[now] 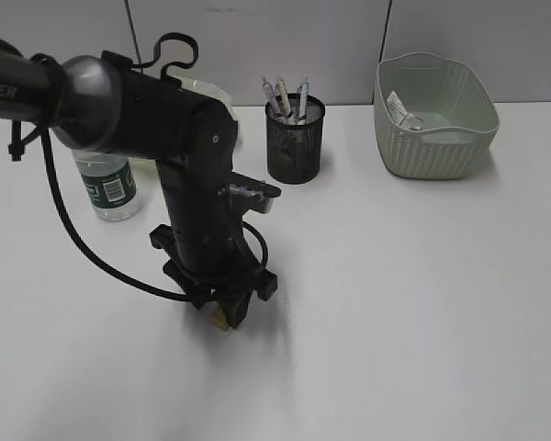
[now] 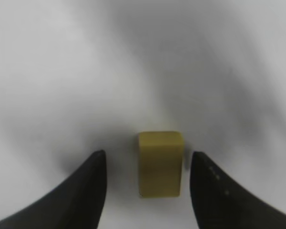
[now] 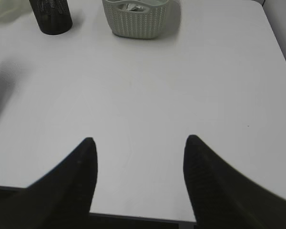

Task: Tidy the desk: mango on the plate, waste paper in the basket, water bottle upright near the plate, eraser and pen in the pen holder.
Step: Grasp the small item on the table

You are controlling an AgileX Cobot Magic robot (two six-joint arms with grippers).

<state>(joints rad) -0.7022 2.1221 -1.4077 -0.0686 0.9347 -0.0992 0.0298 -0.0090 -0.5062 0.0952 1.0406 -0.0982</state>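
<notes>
A small yellow eraser (image 2: pixel 159 164) lies on the white desk (image 1: pixel 395 303), between the fingers of my left gripper (image 2: pixel 148 153). That gripper is open, with a gap on each side of the eraser. In the exterior view the left gripper (image 1: pixel 225 312) points straight down over the eraser (image 1: pixel 219 321). The black mesh pen holder (image 1: pixel 296 142) holds pens (image 1: pixel 285 96). Waste paper (image 1: pixel 402 110) lies in the pale-green basket (image 1: pixel 436 119). The water bottle (image 1: pixel 108 188) stands upright behind the arm, near the plate's rim (image 1: pixel 211 90). The mango is hidden. My right gripper (image 3: pixel 141 138) is open and holds nothing.
The left arm's dark body (image 1: pixel 188 156) covers most of the plate. The right wrist view shows the desk's near edge (image 3: pixel 133 217), the pen holder (image 3: pixel 50 16) and the basket (image 3: pixel 136 19) far off.
</notes>
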